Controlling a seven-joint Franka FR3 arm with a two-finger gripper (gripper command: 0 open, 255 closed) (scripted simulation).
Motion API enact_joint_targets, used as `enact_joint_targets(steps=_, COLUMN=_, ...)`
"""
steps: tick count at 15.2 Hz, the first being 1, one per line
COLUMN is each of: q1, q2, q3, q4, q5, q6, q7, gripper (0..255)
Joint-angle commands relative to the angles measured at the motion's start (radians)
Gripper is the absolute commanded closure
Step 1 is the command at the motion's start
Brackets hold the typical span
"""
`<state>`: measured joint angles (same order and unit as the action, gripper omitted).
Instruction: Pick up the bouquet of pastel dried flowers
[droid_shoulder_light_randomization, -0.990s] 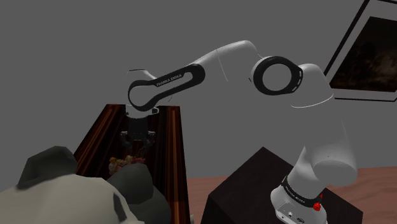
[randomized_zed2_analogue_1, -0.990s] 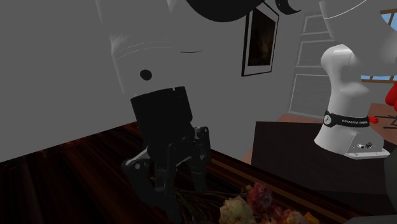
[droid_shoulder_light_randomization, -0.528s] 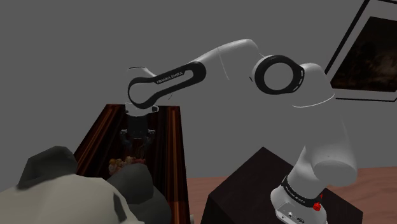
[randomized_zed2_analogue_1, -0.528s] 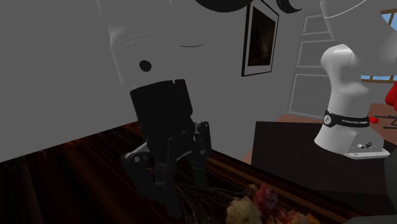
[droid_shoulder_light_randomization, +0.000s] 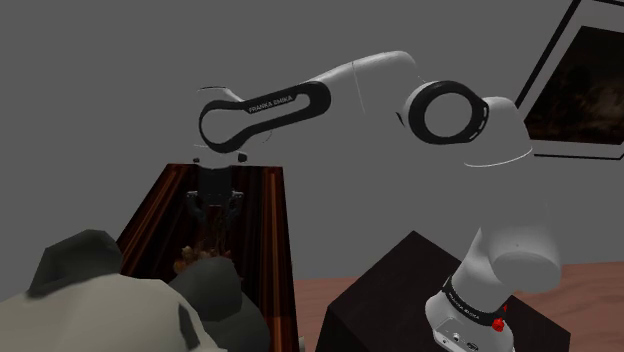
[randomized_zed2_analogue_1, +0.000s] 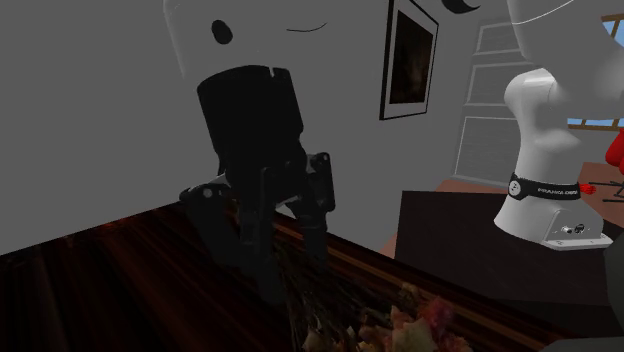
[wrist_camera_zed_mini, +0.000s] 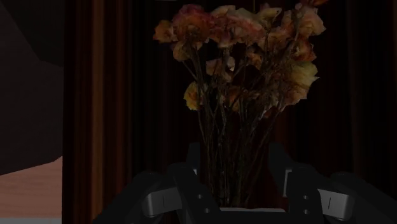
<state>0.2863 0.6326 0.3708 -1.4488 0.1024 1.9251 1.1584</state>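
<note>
From the shoulder view, the white arm (droid_shoulder_light_randomization: 300, 95) reached up and to the left from its stand (droid_shoulder_light_randomization: 390, 290). The black hand (droid_shoulder_light_randomization: 214, 215) pointed straight down over a long, dark, stripy surface (droid_shoulder_light_randomization: 150, 215). The bouquet (droid_shoulder_light_randomization: 200, 258) was right under the hand, with its pale orange and pink flower heads (droid_shoulder_light_randomization: 192, 262) lowest and close to the surface. A big grey lump (droid_shoulder_light_randomization: 100, 300) sat in front and hid the bottom of the flowers. I could not tell if they touched the surface.

From the second exterior view, the hand looked big and near. Thin brown stems (randomized_zed2_analogue_1: 305, 300) ran down from between its fingers (randomized_zed2_analogue_1: 318, 230). The flower heads showed at the bottom edge, below the hand and a bit to that view's right.

From the wrist view, the two fingers were clenched on the bunch of stems, one on each side. The stems ran straight away from the hand, the same way the hand pointed. The flower heads fanned out at the far end.

So the bouquet hung long-way down from the hand, flowers below. I think the grab was made and the next move should be straight up, so the flowers clear the surface. The stems looked thin and dry, so they might slip or snap in a fast move.
</note>
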Motion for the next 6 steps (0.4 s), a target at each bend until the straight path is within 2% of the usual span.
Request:
enact_joint_targets(steps=1, q1=-0.002, q2=-0.011, q3=0.001, q4=0.011, q5=0.002, q6=-0.021, q7=0.003, gripper=255)
enact_joint_targets(steps=6, q1=-0.003, q2=-0.025, q3=0.004, q4=0.031, q5=0.004, q6=-0.054, q7=0.009, gripper=255)
